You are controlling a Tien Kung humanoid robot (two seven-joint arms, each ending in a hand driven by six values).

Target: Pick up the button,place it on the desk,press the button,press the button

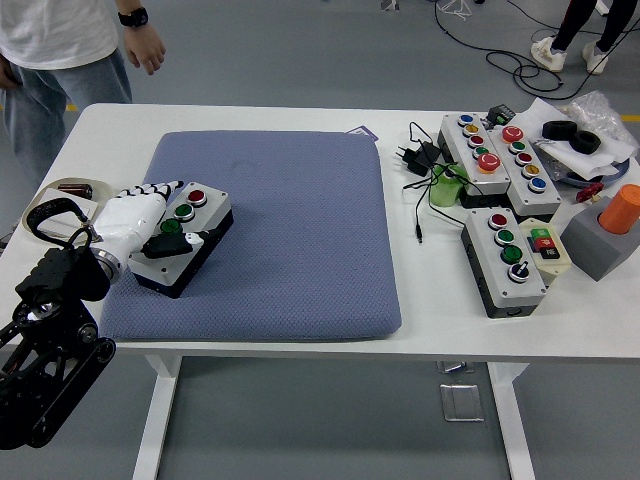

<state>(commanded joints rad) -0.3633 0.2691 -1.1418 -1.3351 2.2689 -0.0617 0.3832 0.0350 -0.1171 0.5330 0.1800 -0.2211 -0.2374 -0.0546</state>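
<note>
Left hand [150, 222] in a white glove, fingers wrapped around the left end of a grey button box [184, 237]: striped fingers over its far edge, dark thumb across its top near the green button. The box carries a red, a green and another green button in a row and sits angled on the left part of a blue-grey mat [270, 235]; whether the base touches the mat under the hand is hard to tell. Black left arm [50, 330] comes in from the lower left corner, partly cut off by the frame. Right hand not visible anywhere. Mat lies on the white worktop [420, 320]. Left of the hand, a small tray [60, 205] with something brown in it, half hidden by the arm. Right side of worktop: another three-button box [505, 260], a long box of buttons [497, 152], black plug and cables [420, 160], a grey block with an orange cylinder [610, 235], tape rolls and clutter too jumbled to make out. Person [75, 50] stands at the far left corner, cut off at the top, one hand [150, 45] hanging free.
</note>
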